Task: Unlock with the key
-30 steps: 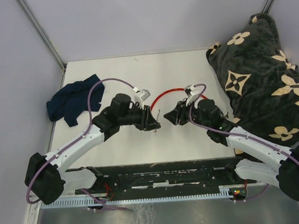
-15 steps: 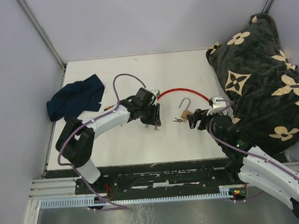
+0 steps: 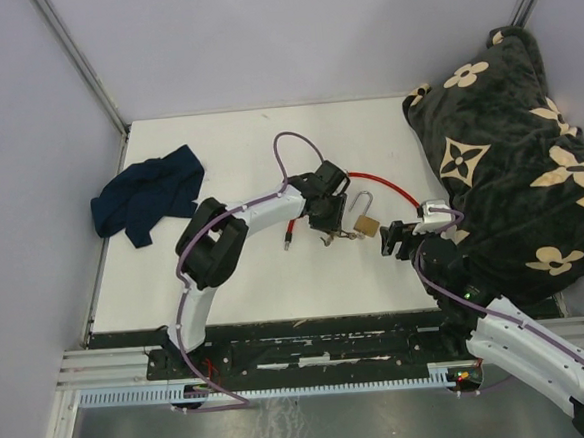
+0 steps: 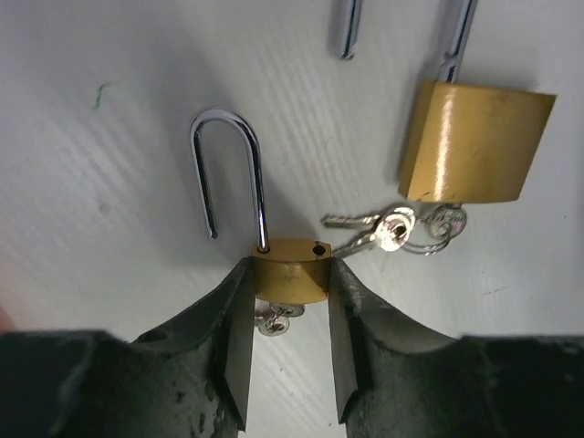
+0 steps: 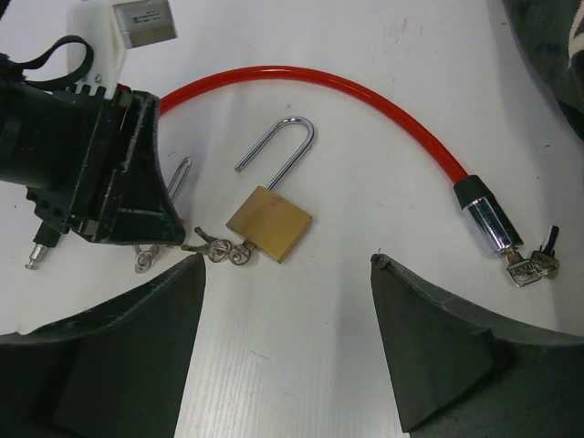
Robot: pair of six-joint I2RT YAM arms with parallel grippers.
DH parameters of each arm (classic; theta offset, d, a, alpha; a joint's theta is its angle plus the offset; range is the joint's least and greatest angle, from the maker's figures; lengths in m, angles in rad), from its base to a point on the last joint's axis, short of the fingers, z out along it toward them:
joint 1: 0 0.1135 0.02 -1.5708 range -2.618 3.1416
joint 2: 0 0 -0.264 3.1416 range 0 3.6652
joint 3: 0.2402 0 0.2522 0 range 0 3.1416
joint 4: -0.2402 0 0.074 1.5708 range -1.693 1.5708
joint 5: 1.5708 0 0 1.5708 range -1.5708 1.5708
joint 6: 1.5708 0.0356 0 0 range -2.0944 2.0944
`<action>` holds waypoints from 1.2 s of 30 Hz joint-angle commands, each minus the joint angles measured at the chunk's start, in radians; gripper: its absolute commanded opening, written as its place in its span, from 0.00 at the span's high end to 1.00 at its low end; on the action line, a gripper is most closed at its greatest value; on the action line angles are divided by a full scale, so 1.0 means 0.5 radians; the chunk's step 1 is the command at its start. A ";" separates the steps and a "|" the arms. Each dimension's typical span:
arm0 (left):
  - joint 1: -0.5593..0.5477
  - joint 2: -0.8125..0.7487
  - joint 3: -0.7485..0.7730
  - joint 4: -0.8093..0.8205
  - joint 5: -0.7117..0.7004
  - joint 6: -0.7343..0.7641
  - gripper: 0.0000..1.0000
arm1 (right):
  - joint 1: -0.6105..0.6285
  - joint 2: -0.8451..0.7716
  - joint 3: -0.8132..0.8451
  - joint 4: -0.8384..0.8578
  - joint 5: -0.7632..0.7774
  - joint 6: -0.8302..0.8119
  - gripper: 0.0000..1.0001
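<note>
Red cable (image 5: 265, 71); gold small padlock (image 4: 290, 269); navy cloth (image 3: 145, 199); black blanket (image 3: 516, 198), beige flowers.

Small brass padlock (image 4: 290, 276) and larger padlock (image 4: 474, 141), shackles open, keys (image 4: 394, 228) between

The left arm (image 3: 252, 213) and right arm (image 3: 526, 338) are wearing white shells over black joints, 2 purple cables (image 3: 290, 134) trailing along them.

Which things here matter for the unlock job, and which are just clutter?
Job:
- small padlock, gripped by the left pincer
- larger padlock, shackle open
- key bunch beside it
- red cable lock, probably, with keys at its end
- right pincer, open

Lying about:
- blue cloth
- patterned blanket
</note>
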 commanded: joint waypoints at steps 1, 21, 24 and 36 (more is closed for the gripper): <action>-0.050 0.114 0.205 -0.091 -0.060 -0.104 0.55 | -0.007 0.002 0.001 0.093 0.049 -0.003 0.19; 0.383 -0.741 -0.225 -0.524 -0.457 0.107 0.26 | -0.007 0.026 -0.014 0.126 -0.055 0.019 0.19; 0.573 -0.820 -0.343 -0.551 -0.430 0.141 0.26 | -0.006 0.041 -0.012 0.137 -0.069 0.025 0.19; 1.148 -0.529 -0.145 -0.530 -0.597 0.393 0.24 | -0.005 0.011 -0.021 0.135 -0.127 0.035 0.19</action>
